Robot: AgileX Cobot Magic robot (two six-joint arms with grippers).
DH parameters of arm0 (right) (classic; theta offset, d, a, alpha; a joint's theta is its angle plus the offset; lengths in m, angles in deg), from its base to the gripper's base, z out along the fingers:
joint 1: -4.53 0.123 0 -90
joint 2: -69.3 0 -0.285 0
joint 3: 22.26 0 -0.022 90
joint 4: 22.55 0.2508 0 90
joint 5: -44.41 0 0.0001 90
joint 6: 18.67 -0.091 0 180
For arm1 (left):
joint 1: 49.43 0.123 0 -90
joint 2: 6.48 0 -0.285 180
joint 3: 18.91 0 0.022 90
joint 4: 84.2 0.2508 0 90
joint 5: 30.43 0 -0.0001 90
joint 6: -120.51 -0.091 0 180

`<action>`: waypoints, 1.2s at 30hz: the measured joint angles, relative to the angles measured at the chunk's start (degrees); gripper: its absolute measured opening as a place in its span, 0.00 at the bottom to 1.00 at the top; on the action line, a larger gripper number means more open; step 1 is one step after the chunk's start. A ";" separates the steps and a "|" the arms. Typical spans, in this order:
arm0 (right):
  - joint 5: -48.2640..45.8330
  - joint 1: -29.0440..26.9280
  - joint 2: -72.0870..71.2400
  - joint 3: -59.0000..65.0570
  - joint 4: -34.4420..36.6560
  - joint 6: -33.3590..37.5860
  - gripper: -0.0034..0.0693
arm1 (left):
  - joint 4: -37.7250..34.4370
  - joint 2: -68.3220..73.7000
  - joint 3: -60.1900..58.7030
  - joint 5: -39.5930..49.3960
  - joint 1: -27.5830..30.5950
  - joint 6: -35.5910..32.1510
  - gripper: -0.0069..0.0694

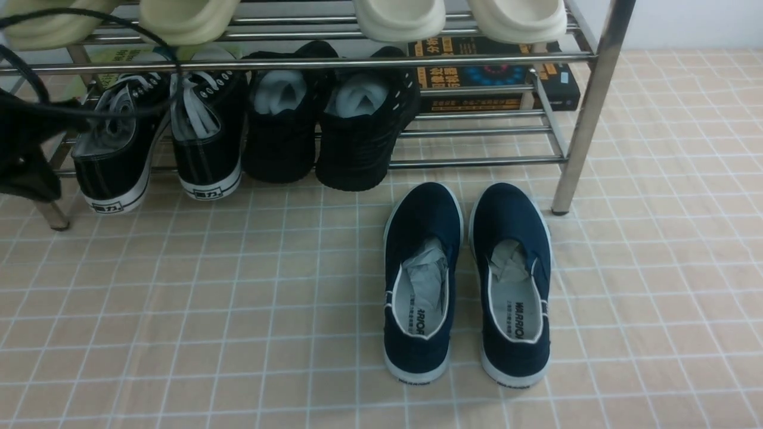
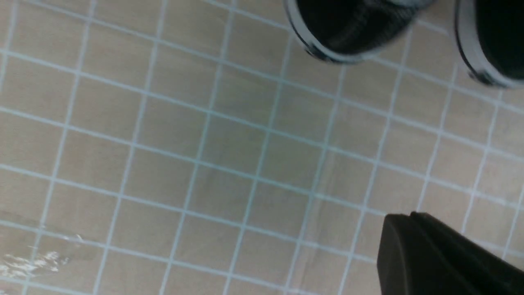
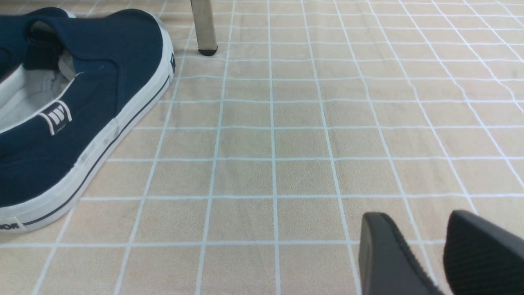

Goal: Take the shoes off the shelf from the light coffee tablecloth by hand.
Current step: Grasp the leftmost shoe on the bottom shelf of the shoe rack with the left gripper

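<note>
The shoes, black canvas sneakers with white laces, stand heels out on the lower tier at the left of the shelf (image 1: 590,107): one shoe (image 1: 116,155) and its mate (image 1: 208,140). Their white-soled heels (image 2: 348,32) show in the left wrist view. My left gripper (image 2: 409,219) is shut on nothing and hangs over the light coffee tablecloth (image 1: 238,298), in front of those heels. Its dark body (image 1: 27,155) shows at the front view's left edge. My right gripper (image 3: 417,217) is open and empty, low over the cloth, apart from the shoes.
Two all-black shoes stuffed with white paper (image 1: 328,131) sit beside the sneakers. Navy slip-ons (image 1: 465,280) lie on the cloth before the shelf. Cream slippers (image 1: 399,18) rest on the upper tier, a book (image 1: 495,71) lies behind, and a chrome leg (image 3: 203,28) stands near the right gripper.
</note>
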 joint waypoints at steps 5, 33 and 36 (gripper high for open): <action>0.00 0.00 0.00 0.00 0.00 0.00 0.38 | -4.64 2.58 4.03 -2.49 3.43 0.07 0.11; 0.00 0.00 0.00 0.00 -0.06 0.00 0.38 | -12.66 17.01 4.11 -17.32 3.36 0.11 0.58; 0.00 0.00 0.00 0.00 -0.06 0.00 0.38 | -14.12 18.27 4.11 -18.05 3.36 0.11 0.54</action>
